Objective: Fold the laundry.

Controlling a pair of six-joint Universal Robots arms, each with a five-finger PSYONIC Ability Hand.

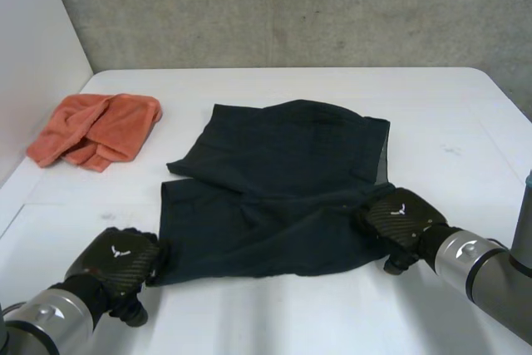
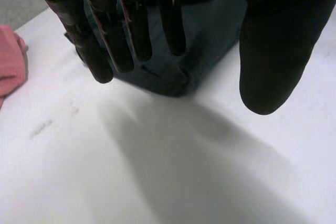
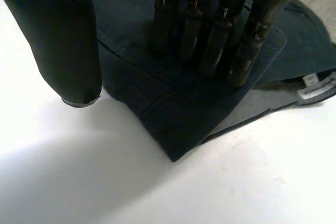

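Dark shorts point(image 1: 278, 184) lie partly folded on the middle of the white table point(image 1: 274, 313). My left hand point(image 1: 116, 259) hovers at their near left corner. In the left wrist view its fingers point(image 2: 131, 30) hang straight just short of the cloth's corner point(image 2: 168, 80), with the thumb well apart and nothing held. My right hand point(image 1: 399, 218) rests on the near right corner. There its straight fingers point(image 3: 210, 30) press down on the dark cloth point(image 3: 178, 114), while the thumb stands beside the cloth's edge over bare table.
A crumpled orange towel point(image 1: 96, 129) lies at the table's back left, and its edge point(image 2: 10, 61) shows beside my left hand. A grey wall runs behind the table. Bare tabletop lies in front of the shorts and to their right.
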